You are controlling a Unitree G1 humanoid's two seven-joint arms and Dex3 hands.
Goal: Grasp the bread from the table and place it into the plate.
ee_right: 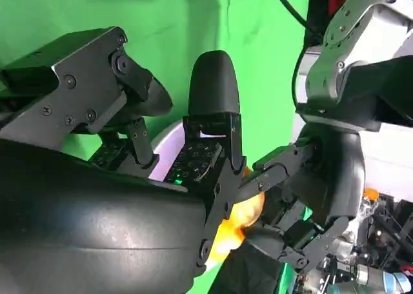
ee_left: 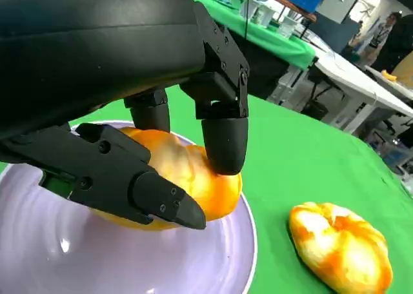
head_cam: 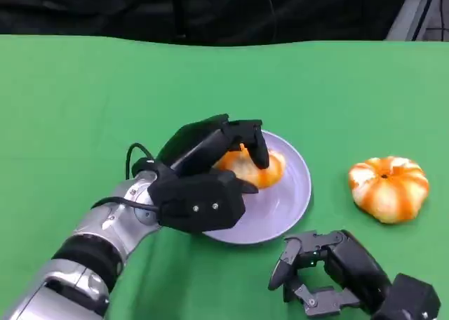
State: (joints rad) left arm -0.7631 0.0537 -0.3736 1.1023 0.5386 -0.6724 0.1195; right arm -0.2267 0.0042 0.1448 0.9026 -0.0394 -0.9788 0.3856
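Gripping the bread (head_cam: 254, 170) over the plate (head_cam: 291, 201), the left hand (head_cam: 203, 180) half-hides it; right hand (head_cam: 330, 274) empty, fingers curled.

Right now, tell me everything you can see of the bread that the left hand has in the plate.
The bread is a rounded bun, glossy, orange-yellow with paler patches. It lies in the pale purple plate, toward the far side. The left hand grips it, with fingers pressed on its top and another digit along its near side. Whether its underside touches the plate I cannot tell. A second, similar bun lies apart on the green table.
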